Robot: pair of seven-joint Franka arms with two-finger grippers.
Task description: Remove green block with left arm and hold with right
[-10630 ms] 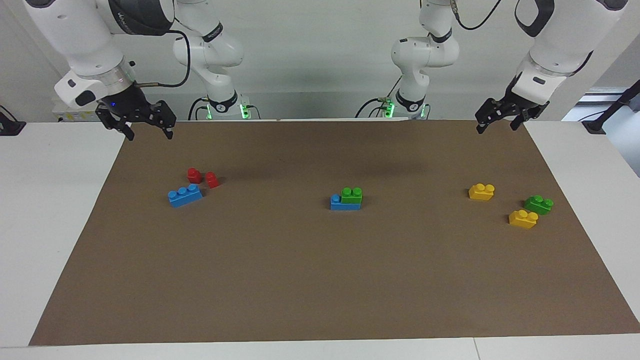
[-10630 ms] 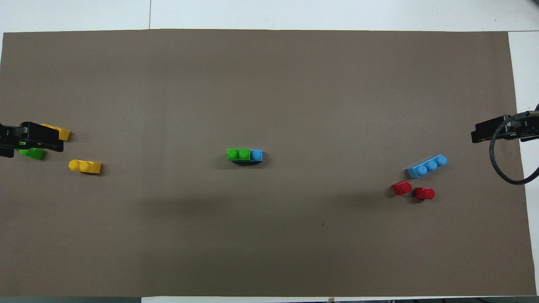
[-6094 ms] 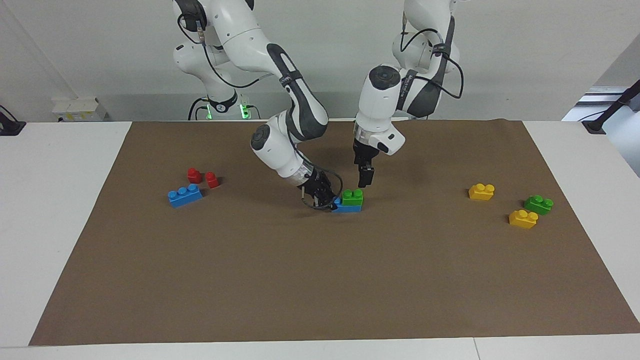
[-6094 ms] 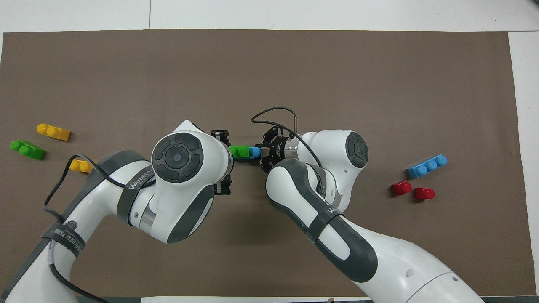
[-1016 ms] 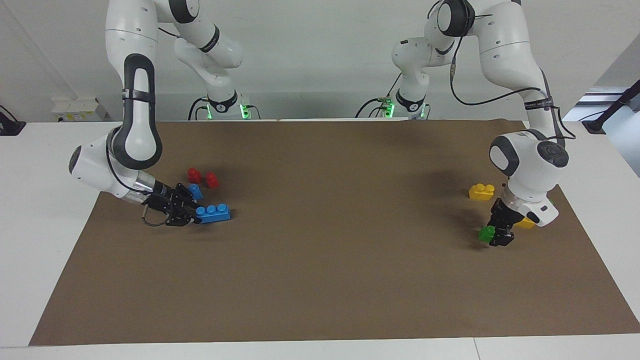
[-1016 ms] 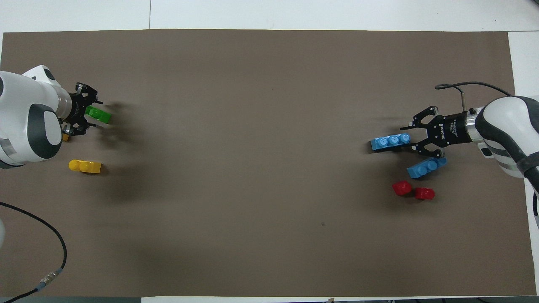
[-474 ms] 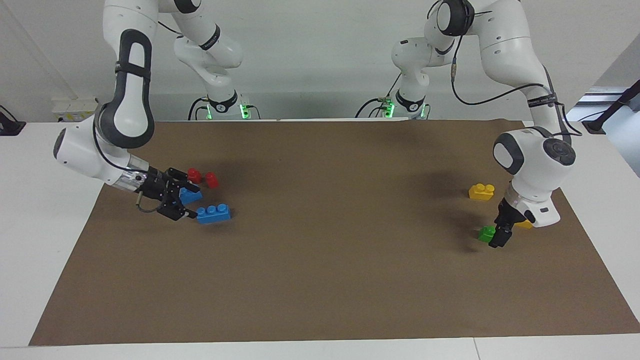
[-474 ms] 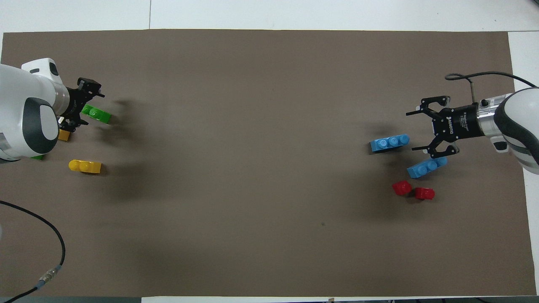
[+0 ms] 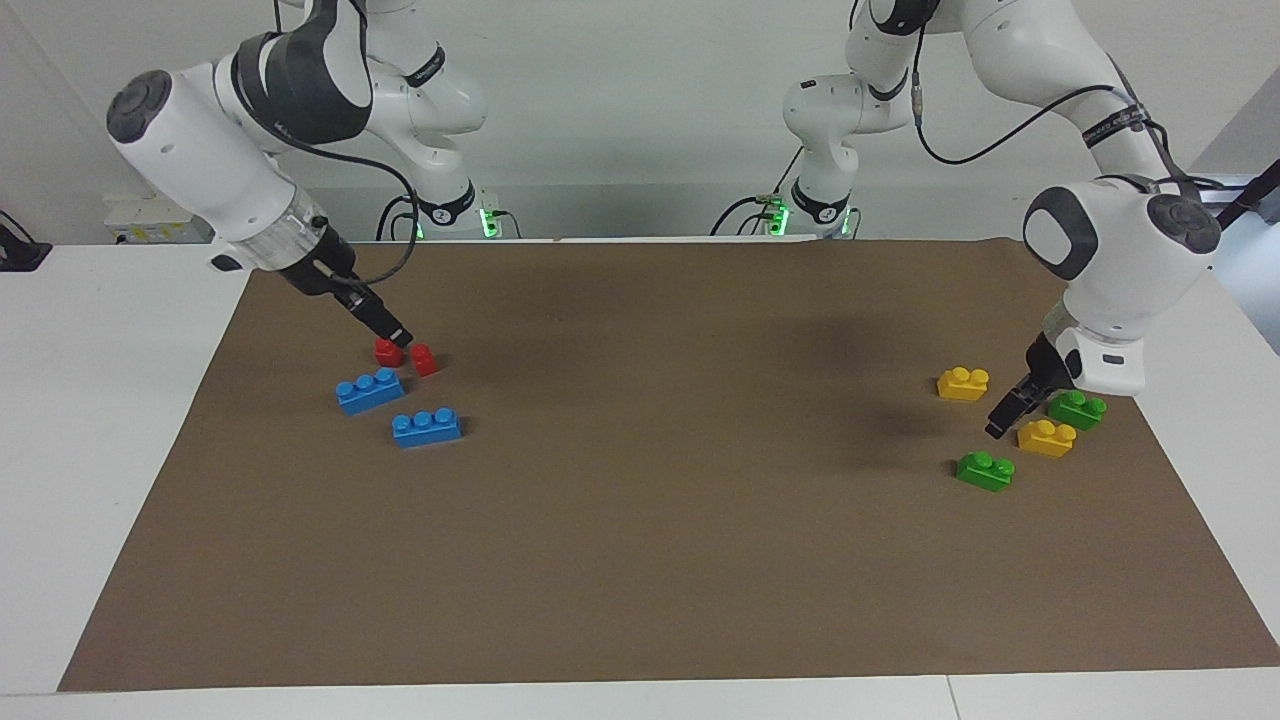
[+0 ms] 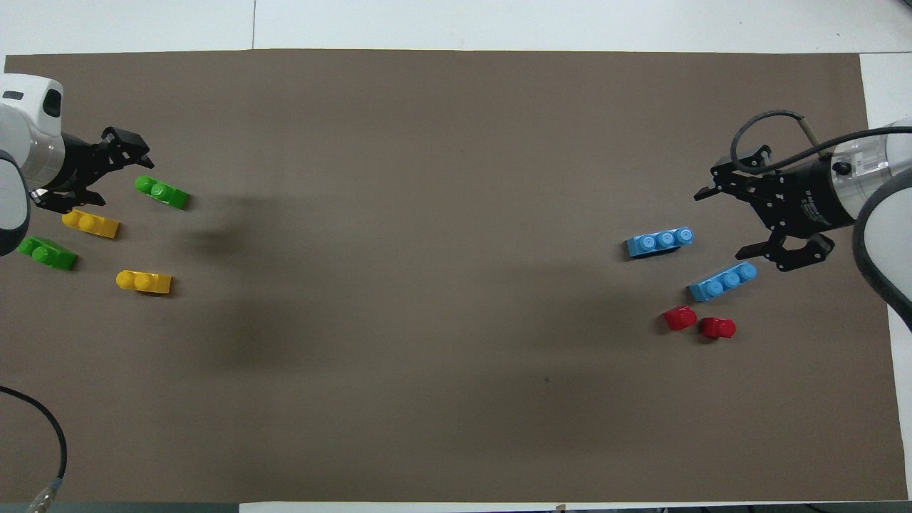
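The green block (image 9: pixel 985 470) (image 10: pixel 162 192) lies loose on the brown mat at the left arm's end, studs up, with nothing holding it. My left gripper (image 9: pixel 1001 420) (image 10: pixel 117 178) hangs open just above and beside it, over the yellow bricks. At the right arm's end, a blue three-stud brick (image 9: pixel 427 427) (image 10: pixel 660 241) lies free on the mat. My right gripper (image 9: pixel 393 335) (image 10: pixel 723 224) is open and empty, raised near the blue bricks.
A second green brick (image 9: pixel 1077 408) and two yellow bricks (image 9: pixel 963 383) (image 9: pixel 1046 437) lie near the left gripper. Another blue brick (image 9: pixel 370 390) and two red blocks (image 10: pixel 680 318) (image 10: pixel 718 327) lie near the right gripper. The brown mat (image 9: pixel 640 560) covers the table.
Both grippers have let go, risen and drawn back. The green block and the blue brick now rest free on the mat.
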